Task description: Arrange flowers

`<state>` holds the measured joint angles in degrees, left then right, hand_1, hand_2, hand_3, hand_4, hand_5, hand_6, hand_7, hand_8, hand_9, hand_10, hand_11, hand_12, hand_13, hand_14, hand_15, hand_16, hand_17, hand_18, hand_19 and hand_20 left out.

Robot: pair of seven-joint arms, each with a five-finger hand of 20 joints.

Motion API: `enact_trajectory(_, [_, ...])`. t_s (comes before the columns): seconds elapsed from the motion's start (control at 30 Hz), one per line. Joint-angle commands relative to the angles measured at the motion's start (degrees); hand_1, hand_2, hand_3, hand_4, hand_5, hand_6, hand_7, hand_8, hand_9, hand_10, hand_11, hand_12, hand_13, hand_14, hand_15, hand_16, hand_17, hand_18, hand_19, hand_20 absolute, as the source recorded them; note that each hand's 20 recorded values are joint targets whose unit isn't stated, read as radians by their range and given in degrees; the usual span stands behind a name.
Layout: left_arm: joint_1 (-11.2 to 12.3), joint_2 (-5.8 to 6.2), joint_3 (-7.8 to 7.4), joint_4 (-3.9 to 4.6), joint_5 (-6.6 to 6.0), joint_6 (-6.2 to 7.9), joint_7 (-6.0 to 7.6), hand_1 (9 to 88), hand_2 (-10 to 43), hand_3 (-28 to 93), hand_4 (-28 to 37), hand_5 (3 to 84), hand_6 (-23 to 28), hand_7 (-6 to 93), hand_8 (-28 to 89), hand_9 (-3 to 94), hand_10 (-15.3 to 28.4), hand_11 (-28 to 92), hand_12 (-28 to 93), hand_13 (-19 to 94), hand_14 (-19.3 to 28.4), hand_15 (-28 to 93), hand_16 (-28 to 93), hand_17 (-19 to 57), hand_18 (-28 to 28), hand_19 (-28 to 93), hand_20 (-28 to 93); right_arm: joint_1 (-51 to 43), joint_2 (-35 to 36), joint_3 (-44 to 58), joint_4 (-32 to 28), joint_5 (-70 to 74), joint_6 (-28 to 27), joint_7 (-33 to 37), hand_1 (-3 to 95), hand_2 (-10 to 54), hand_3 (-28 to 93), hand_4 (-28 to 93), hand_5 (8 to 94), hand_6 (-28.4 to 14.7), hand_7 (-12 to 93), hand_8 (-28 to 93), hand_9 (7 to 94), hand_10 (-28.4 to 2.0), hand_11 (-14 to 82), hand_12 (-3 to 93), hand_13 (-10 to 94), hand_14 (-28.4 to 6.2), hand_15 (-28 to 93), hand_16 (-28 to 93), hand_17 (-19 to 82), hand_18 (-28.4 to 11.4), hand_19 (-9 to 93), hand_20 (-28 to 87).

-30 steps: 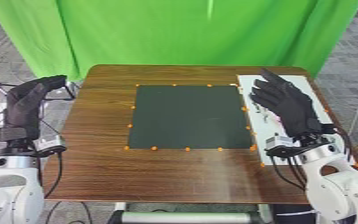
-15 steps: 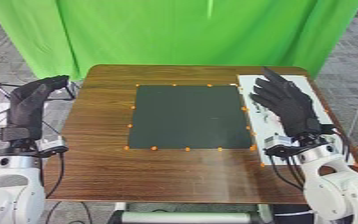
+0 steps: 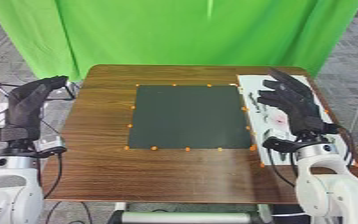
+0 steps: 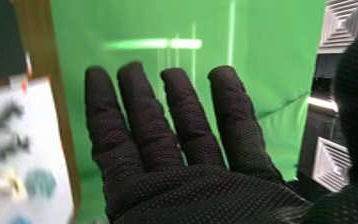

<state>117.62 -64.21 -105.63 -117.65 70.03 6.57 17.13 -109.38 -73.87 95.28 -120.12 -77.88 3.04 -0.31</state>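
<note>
Well, in the head view the right hand is over the white sheet, with the slim dark pieces and a pinkish piece lying to its left and a little back toward the robot; those look like the flower parts. The slim ones seem to run mostly away from the robot, so I'd bring the hand back and inward, then pinch across them. The left hand looks relaxed and empty, far off past the dark mat with its orange markers; the right is clearly nearer. In the right wrist view, that hand is wide, fingers straight, holding nothing. A cream piece lies beside a round teal one, near grey-green pieces; such close neighbours could get nudged.
</note>
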Motion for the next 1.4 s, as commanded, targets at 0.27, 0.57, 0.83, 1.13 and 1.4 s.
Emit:
enact_trajectory(0.27, [2.8,-0.12,-1.84,-1.84,1.13,-0.41,-1.63,23.6,-2.0,64,-19.9,54.7,2.9,15.6,-7,47.6,13.9,16,10,28,14.4,7,1,1.3,8.5,0,13,-1.6,16.0,-4.0,-6.2,-26.8,10.8,20.8,39.1,-9.5,60,-19,62.3,-3.5,21,-6,69.8,-16.0,29.8,28.8,80,-8.1,39,27,51,-14.5,70,49])
enact_trajectory(0.57, [4.0,0.19,-3.25,-2.67,1.16,-0.75,-2.63,23.6,-1.9,64,-19.9,54.7,2.9,15.6,-7,47.5,13.9,16,10,28,14.7,7,1,1.4,8.5,0,13,-4.9,19.6,-4.1,-8.2,-41.3,5.1,32.9,44.0,-9.5,59,-20,68.4,-3.2,23,-6,76.4,-13.1,37.1,31.4,87,-4.8,48,29,60,-10.2,83,43])
enact_trajectory(0.83, [4.9,0.83,-3.25,-2.86,1.13,-0.66,-2.02,23.3,-2.1,64,-19.7,52.6,2.4,15.5,-6,45.9,13.5,16,11,29,14.7,7,1,1.4,8.6,0,13,-5.3,19.0,-4.7,-6.3,-43.9,-4.1,36.6,40.9,-9.5,57,-25,66.6,-4.4,20,-5,77.3,-13.3,33.2,30.0,87,-4.7,48,29,62,-8.5,84,39])
enact_trajectory(1.13, [5.3,1.09,-2.42,-2.71,1.31,-2.09,-3.05,23.2,-2.6,64,-19.8,50.9,2.7,14.7,-6,44.8,13.6,16,11,28,14.7,7,1,1.5,8.7,0,13,-7.1,18.2,-5.1,-5.3,-50.0,-10.1,41.2,41.7,-9.5,51,-28,68.6,-6.1,17,-4,80.7,-13.9,30.1,28.1,90,-4.4,45,29,65,-6.2,82,37])
enact_trajectory(1.4, [5.3,1.70,-2.74,-2.77,1.45,-2.76,-3.49,23.3,-2.5,64,-19.8,51.0,2.7,14.7,-6,44.8,13.6,15,11,28,14.8,7,1,1.5,8.8,0,13,-9.6,17.6,-3.9,-5.0,-50.7,-12.4,43.0,41.4,-9.5,55,-28,69.0,-6.1,17,-4,80.9,-14.0,30.2,28.5,90,-4.3,44,30,66,-6.2,82,38])
